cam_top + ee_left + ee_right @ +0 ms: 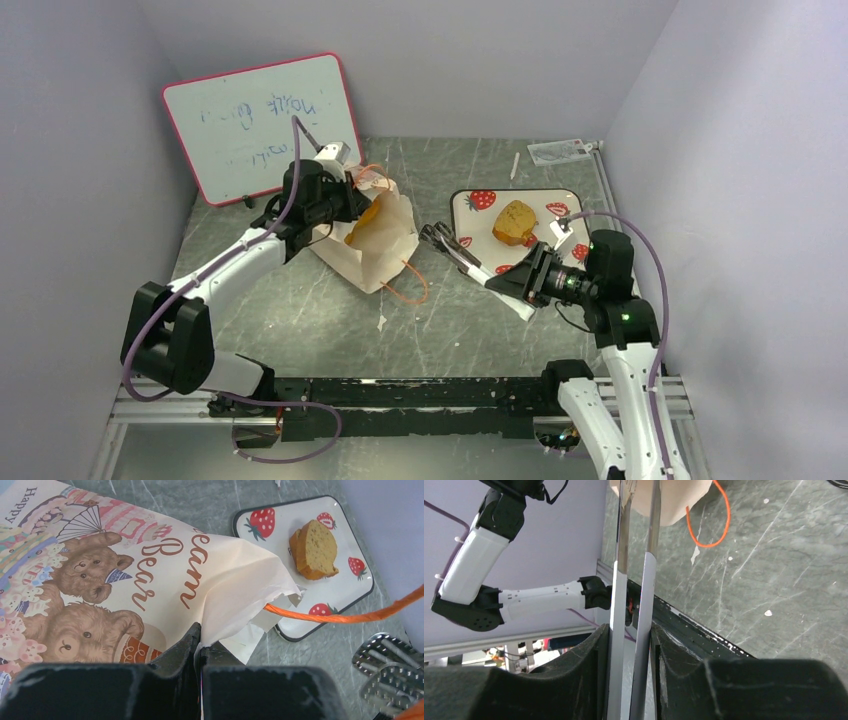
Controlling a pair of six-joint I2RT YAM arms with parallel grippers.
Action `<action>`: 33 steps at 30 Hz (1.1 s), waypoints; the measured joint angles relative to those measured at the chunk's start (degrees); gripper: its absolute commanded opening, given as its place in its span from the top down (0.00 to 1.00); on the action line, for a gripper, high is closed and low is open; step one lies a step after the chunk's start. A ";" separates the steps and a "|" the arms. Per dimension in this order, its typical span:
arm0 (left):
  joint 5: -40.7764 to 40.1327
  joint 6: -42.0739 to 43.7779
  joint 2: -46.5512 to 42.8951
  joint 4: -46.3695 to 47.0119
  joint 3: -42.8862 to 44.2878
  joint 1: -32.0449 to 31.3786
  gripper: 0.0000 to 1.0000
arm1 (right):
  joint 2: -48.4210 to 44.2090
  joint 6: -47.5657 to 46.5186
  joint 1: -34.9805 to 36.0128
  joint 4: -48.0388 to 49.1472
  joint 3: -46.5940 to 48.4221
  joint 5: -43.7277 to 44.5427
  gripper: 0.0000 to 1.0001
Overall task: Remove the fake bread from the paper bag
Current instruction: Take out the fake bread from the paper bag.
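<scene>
A brown speckled loaf chunk (513,222) lies on a strawberry-printed tray (478,222) on the right of the grey table (450,330). An orange-brown piece (363,224) shows inside the mouth of the tan paper bag (385,255), which lies left of the tray. The left gripper (198,645) is pinched closed on the bag's rim. The right gripper (631,645) clasps metal tongs (455,252), their tips just beside the bag.

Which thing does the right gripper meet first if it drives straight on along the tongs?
The bag, most likely: the tongs held in the right gripper aim at its near side, tips seemingly just short of it.
</scene>
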 measured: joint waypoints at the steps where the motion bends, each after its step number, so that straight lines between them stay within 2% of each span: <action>1: -0.74 -0.37 0.07 -0.11 0.39 -0.24 0.93 | 0.13 0.04 0.11 0.02 0.00 -0.44 0.65; 6: -3.65 -2.12 1.11 -0.74 2.43 -1.25 0.93 | 2.05 1.20 1.40 1.77 0.00 -1.16 0.65; 9: -4.70 -2.71 1.81 -1.73 3.58 -1.81 0.93 | 4.50 2.93 4.63 4.76 0.00 -0.02 0.65; 12: -5.40 -2.97 2.43 -2.71 4.90 -2.16 0.93 | 7.45 5.31 11.58 8.74 0.00 3.48 0.65; 15: -5.84 -2.95 2.62 -3.21 5.75 -2.27 0.93 | 11.67 7.63 21.59 12.66 0.07 9.16 0.65; 18: -5.84 -2.62 2.60 -3.63 6.08 -2.29 0.93 | 15.04 9.66 26.67 15.65 0.09 13.25 0.64; 24: -4.28 0.17 0.72 -4.92 5.57 -1.79 0.93 | 19.34 12.96 27.76 23.87 -0.92 19.06 0.64; 33: 2.64 4.39 -4.31 -6.05 2.64 0.74 0.93 | 28.37 17.68 28.30 41.31 -8.15 20.00 0.62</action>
